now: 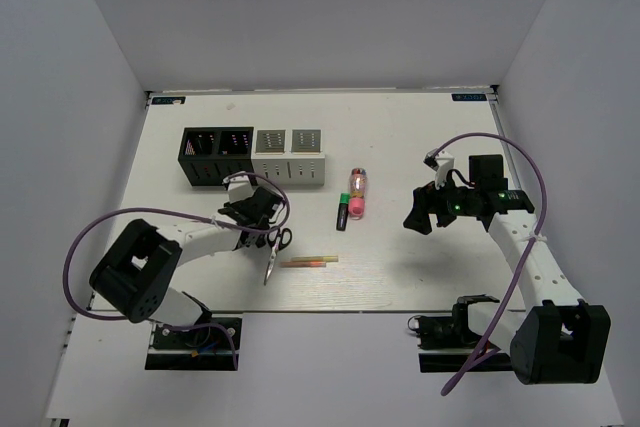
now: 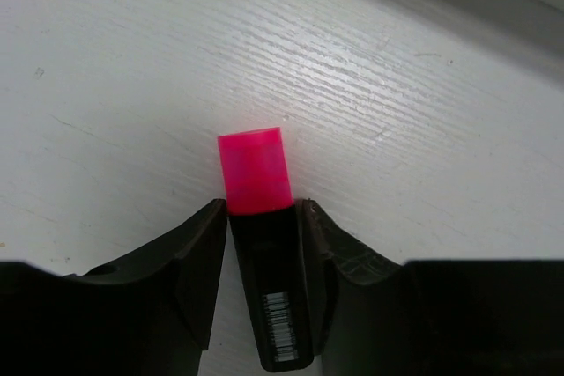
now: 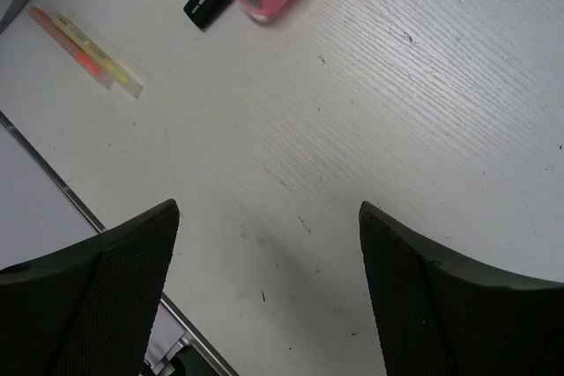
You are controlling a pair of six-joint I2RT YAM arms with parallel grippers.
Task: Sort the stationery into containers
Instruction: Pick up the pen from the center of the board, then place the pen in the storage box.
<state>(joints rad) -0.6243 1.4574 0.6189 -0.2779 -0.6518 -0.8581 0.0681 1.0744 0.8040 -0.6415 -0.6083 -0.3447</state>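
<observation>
Four boxes stand in a row at upper left of the top view: two black boxes (image 1: 205,171) and two white boxes (image 1: 291,171). There are two highlighters: a pink-capped highlighter (image 2: 256,173) at the centre of the left wrist view and a green-capped highlighter (image 1: 344,209) at mid-frame. One pink tube (image 1: 358,185) lies beside it. There is one pair of scissors (image 1: 274,250), two thin sticks (image 3: 84,50), and two robot arms, the left arm (image 1: 190,242) and the right arm (image 1: 525,247).
</observation>
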